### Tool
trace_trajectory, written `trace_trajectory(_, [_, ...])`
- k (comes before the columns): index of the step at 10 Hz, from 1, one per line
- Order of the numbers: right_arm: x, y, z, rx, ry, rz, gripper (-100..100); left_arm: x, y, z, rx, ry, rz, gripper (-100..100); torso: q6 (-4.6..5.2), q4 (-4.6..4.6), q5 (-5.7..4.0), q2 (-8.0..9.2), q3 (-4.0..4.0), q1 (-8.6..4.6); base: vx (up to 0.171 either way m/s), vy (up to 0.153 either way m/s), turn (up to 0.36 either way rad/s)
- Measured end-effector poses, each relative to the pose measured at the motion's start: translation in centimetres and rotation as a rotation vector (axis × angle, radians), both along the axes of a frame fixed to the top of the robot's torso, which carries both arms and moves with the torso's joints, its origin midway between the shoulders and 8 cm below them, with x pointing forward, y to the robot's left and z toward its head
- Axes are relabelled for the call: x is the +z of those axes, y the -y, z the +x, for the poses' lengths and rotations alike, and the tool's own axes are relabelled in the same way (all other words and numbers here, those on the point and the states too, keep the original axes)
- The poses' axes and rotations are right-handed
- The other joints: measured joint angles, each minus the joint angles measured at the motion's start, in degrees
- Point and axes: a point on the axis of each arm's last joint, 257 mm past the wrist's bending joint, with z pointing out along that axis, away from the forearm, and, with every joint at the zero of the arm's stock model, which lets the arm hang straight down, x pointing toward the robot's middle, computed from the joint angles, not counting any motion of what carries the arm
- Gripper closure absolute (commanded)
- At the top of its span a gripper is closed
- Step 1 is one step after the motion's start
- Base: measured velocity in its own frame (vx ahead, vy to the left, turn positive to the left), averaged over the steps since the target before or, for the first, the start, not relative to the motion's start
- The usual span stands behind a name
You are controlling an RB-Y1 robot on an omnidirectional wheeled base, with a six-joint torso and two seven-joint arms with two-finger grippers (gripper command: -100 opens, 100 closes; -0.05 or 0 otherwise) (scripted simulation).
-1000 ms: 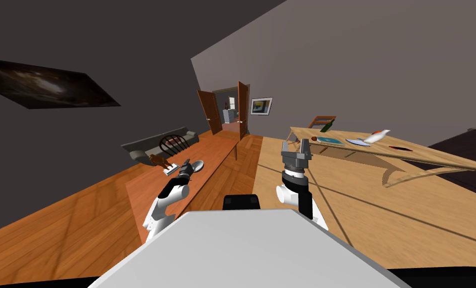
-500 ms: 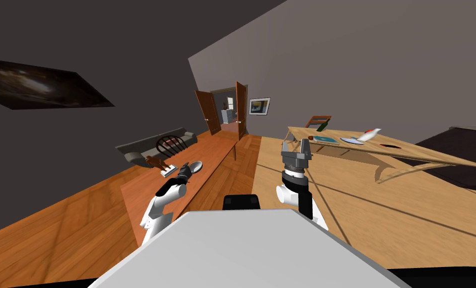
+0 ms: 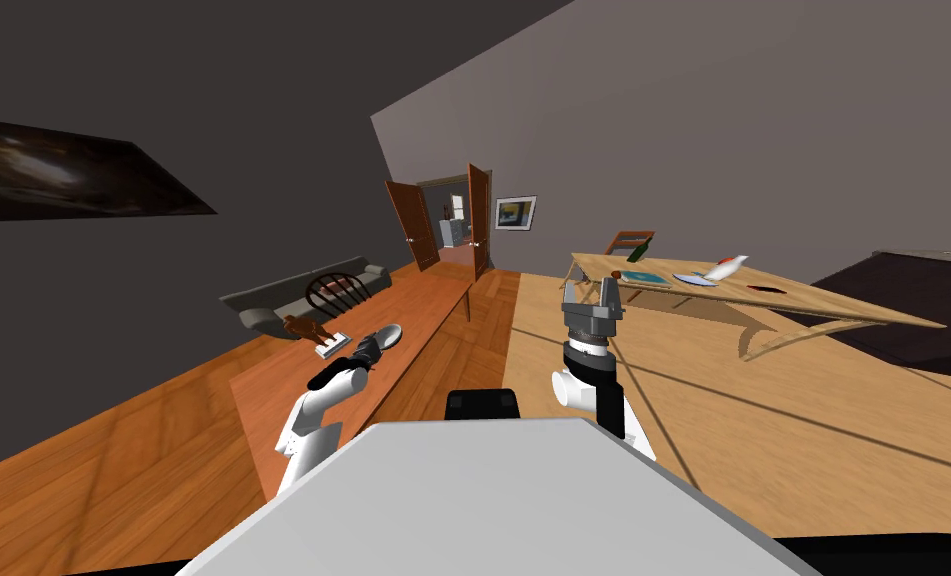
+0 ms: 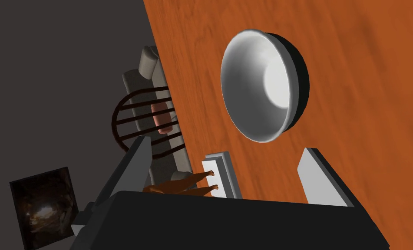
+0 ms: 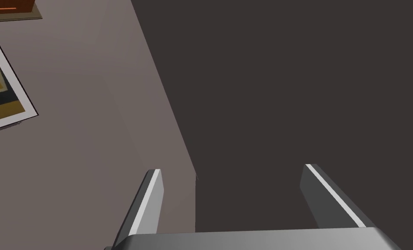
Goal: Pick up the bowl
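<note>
A shiny grey bowl (image 4: 262,87) stands upright on a long red-brown table (image 4: 353,130). My left gripper (image 4: 227,169) is open just short of it, and the bowl lies a little beyond the fingertips, nearer the right finger (image 4: 320,178). Nothing is between the fingers. In the head view the bowl (image 3: 388,336) sits near the table's (image 3: 423,305) near end, with the left gripper (image 3: 370,346) right beside it. My right gripper (image 3: 591,292) is raised in front of the chest, open and empty, its fingers (image 5: 147,204) wide apart.
A brown figurine on a white base (image 3: 318,338) stands on the table close to the bowl and my left hand. A dark spindle chair (image 3: 335,290) and a grey sofa (image 3: 263,300) lie beyond the table's left edge. A light wooden table (image 3: 813,300) with dishes is far right.
The whole head view has shifted left, so my body has turned. The left arm has lowered its hand beside the bowl, fingers open. The right arm has not moved.
</note>
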Motion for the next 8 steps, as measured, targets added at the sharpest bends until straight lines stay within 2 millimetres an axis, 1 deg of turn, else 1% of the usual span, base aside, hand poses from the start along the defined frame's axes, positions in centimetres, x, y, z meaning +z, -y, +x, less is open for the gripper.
trace_trajectory(2, [0.0, 0.0, 0.0, 0.0, 0.0, 0.0, 0, -0.9, -0.3, -0.6, 0.011, -0.038, -0.023, -100, 0.01, 0.0, 0.0, 0.0, 0.0, 0.0, 0.016, 0.007, -0.039])
trace_trajectory(6, [0.0, 0.0, 0.0, 0.0, 0.0, 0.0, 0, -3.7, -1.2, -2.2, 0.039, -0.133, -0.087, -100, 0.01, -0.01, 0.01, -0.07, -0.04, 0.03, 0.031, 0.013, -0.035])
trace_trajectory(8, [0.0, 0.0, 0.0, 0.0, 0.0, 0.0, 0, -4.7, -1.5, -2.8, 0.051, -0.178, -0.118, -100, 0.01, -0.02, 0.01, -0.1, -0.05, 0.05, 0.037, 0.017, -0.031])
